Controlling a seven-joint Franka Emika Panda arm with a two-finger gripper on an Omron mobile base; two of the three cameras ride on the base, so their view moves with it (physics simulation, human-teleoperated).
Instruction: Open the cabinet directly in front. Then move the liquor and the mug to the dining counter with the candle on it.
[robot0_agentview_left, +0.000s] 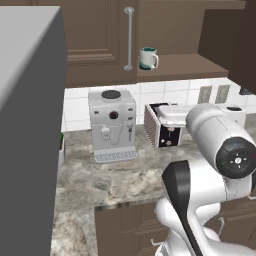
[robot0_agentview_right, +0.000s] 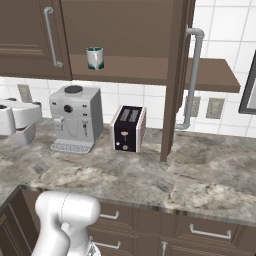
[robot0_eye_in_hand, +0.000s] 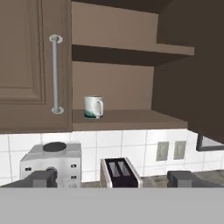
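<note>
Robot arm (robot0_agentview_left: 210, 165): glossy white rounded casings; black joint band; round dark end cap with concentric rings and small marks. Claw (robot0_eye_in_hand: 114, 178): two blocky dark-grey fingertips.

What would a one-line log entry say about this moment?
cabinet: right door swung open, left door shut | mug: upright on lower shelf | end effector: open, holding nothing, facing the mug

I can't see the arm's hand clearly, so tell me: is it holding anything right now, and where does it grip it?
Nothing is held. The gripper is open with nothing between its fingertips, and the mug sits untouched on the cabinet shelf.
</note>
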